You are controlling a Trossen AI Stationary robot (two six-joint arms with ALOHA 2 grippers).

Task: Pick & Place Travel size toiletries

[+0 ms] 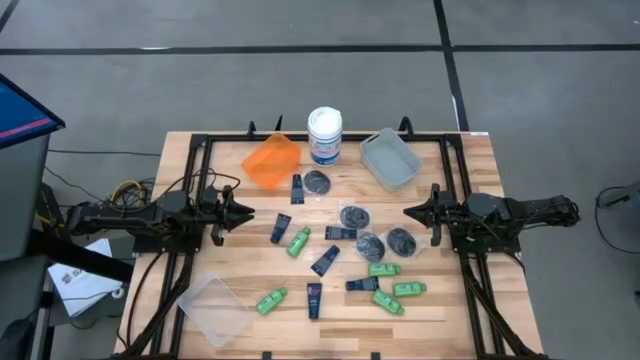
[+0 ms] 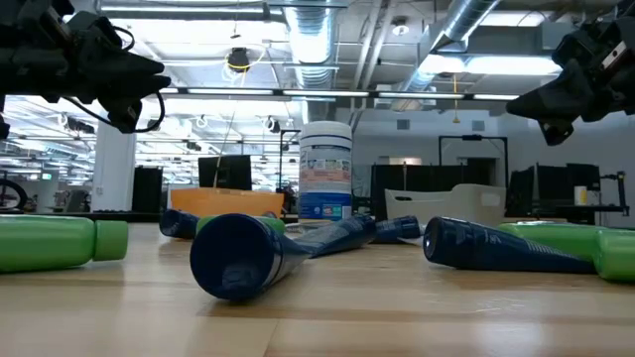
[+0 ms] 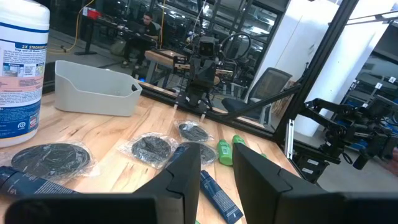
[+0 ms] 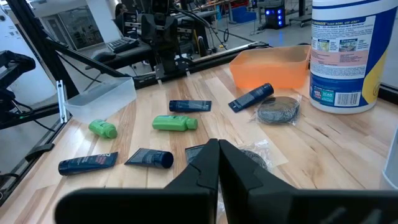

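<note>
A pale wooden bench (image 1: pixel 455 300) stands on grey floor (image 1: pixel 300 80) crossed by dark lines. Beyond its far edge, exposed silver ducts (image 2: pixel 476 25) and strip lights (image 2: pixel 189 12) run under an open ceiling. A person (image 3: pixel 147 26) sits at a distant desk among dark monitors (image 2: pixel 223 171).

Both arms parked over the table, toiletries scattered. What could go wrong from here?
1. The pots lie in crinkly clear wrap, close together; a pinch may catch only the wrap, or drag a neighbour.
2. Navy tubes and green bottles lie close or touching; grabbing one could nudge or roll the other.
3. The left gripper is slightly open and empty, the right gripper shut: it must open first.
</note>
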